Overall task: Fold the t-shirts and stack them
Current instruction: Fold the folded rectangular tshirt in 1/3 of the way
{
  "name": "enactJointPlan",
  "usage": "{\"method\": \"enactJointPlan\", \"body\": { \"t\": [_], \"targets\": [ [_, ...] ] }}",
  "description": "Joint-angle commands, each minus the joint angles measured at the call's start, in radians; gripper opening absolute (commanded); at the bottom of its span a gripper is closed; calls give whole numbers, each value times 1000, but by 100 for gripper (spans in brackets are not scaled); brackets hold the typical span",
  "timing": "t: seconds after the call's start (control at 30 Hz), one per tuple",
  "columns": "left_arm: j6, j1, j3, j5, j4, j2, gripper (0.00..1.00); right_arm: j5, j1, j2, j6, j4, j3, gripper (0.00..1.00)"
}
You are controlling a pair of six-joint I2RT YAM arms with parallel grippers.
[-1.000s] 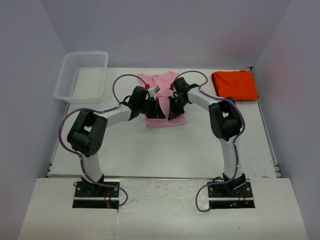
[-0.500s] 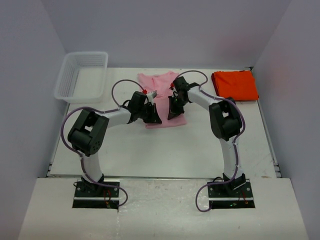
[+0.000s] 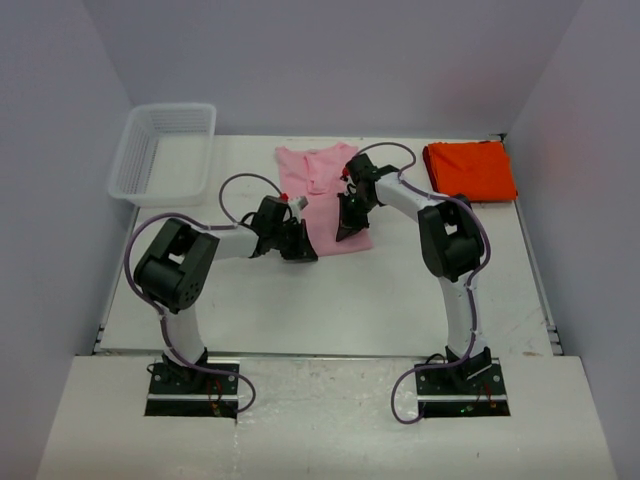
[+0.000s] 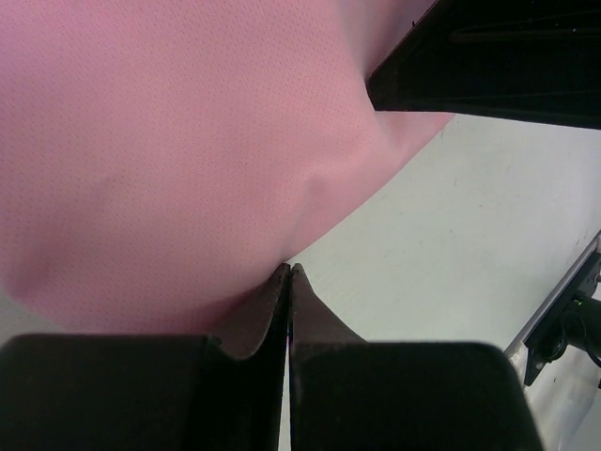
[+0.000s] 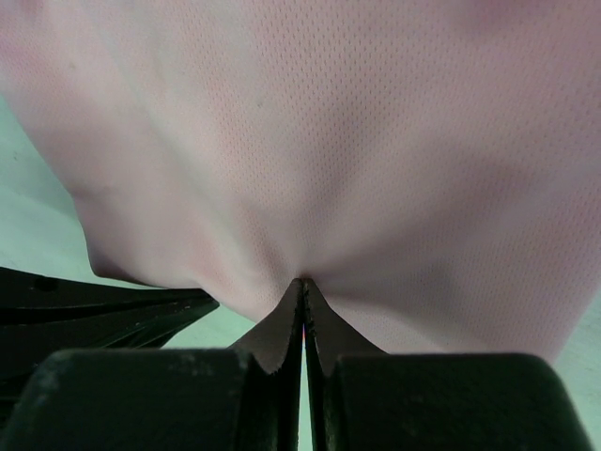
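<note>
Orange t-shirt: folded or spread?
Folded. The orange t-shirt lies as a compact rectangle at the far right corner of the table, with no sleeves or collar sticking out.

left gripper (image 4: 288, 274) fingers (image 4: 249, 324) tight on the pink t-shirt (image 4: 169, 141) edge, over white table (image 4: 451, 244)

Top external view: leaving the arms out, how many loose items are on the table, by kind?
T-shirts: 2 (pink t-shirt, orange-red t-shirt)
Baskets: 1 (white mesh basket)
Total: 3
</note>
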Motion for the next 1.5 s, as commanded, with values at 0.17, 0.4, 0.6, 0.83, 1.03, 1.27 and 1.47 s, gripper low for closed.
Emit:
{"method": "enactJointPlan", "body": {
  "t": [0.17,0.4,0.6,0.83,1.03,1.27,1.47],
  "targets": [
    [-16,-25,-121,-19,12,-145,0,-11,-2,-45,-4,2,-36,0],
    [-36,-42,-136,-67,-110,-435,0,-32,-2,-72,13,48,-108,0],
    [-8,-40,-31,-153,-199,-476,0,-34,-2,-75,13,64,-145,0],
    [-14,-42,-30,-158,-147,-289,0,-31,-2,-82,6,58,-140,0],
    [-4,-42,-29,-173,-89,-186,0,-35,-2,-79,3,61,-142,0],
    [7,-34,9,-189,-72,-97,0,-29,-2,-86,0,58,-149,0],
    [7,-10,-9,-177,-29,-67,0,-23,-2,-89,0,56,-156,0]
  ]
}}
